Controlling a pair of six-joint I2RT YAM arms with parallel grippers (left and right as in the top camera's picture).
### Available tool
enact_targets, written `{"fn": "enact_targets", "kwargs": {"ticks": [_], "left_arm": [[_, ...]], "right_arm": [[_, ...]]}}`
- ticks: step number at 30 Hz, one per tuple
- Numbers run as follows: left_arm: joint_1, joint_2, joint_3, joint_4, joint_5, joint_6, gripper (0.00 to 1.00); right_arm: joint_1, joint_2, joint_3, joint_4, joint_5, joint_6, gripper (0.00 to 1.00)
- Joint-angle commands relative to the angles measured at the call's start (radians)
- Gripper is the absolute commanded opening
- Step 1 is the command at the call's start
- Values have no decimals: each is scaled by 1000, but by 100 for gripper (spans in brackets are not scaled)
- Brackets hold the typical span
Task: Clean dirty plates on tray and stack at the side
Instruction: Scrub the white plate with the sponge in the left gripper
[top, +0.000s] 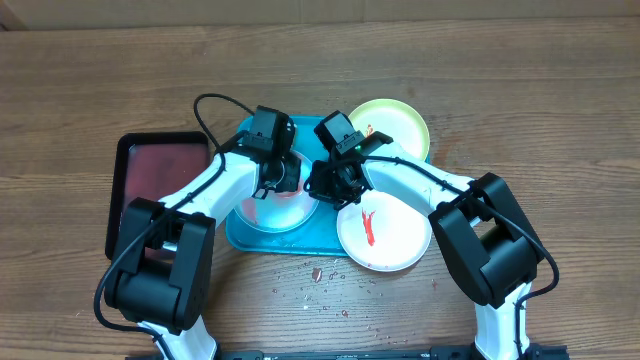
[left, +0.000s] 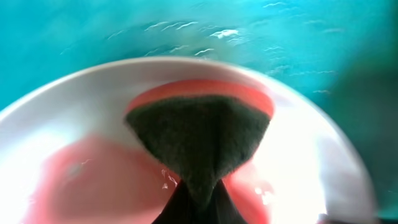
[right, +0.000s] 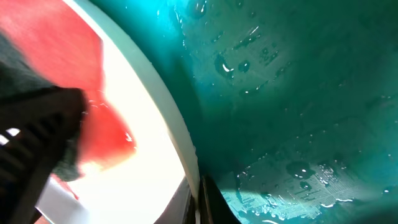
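While the left pincer (left: 198, 202) is clamped on a dark sponge (left: 199, 134), it presses the sponge into the blue-rimmed plate (top: 265, 215) at the left end of the turquoise tray (top: 240, 238); thinned red sauce films the plate's well. The right pincer (top: 330, 185) is closed, apparently on that plate's rim.

Progress, as judged: early. The first plate is under scrub and none is stacked aside. The white plate (top: 395, 245), with a red streak inside, overhangs the tray's near right corner. The yellow-green plate (top: 395, 125) sits at the far right corner. The black tray (top: 160, 160) lies beside the left edge, showing only its reddish floor.
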Motion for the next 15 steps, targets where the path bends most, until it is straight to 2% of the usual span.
{"fn": "enact_targets", "kwargs": {"ticks": [1,6,8,12,15], "left_arm": [[18,23,-23,-122,-324,-244,4],[18,23,-23,-289,-308,-252,4],[18,23,-22,-337,-241,-217,4],[18,23,-22,-404,60,35,4],[18,23,-23,-430,280,172,4]], "right_arm": [[8,8,-17,-6,-19,0,4],[8,9,-17,-2,-18,0,4],[8,9,-17,-1,-18,0,4],[8,9,-17,1,-18,0,4],[8,9,-17,1,-18,0,4]]}}
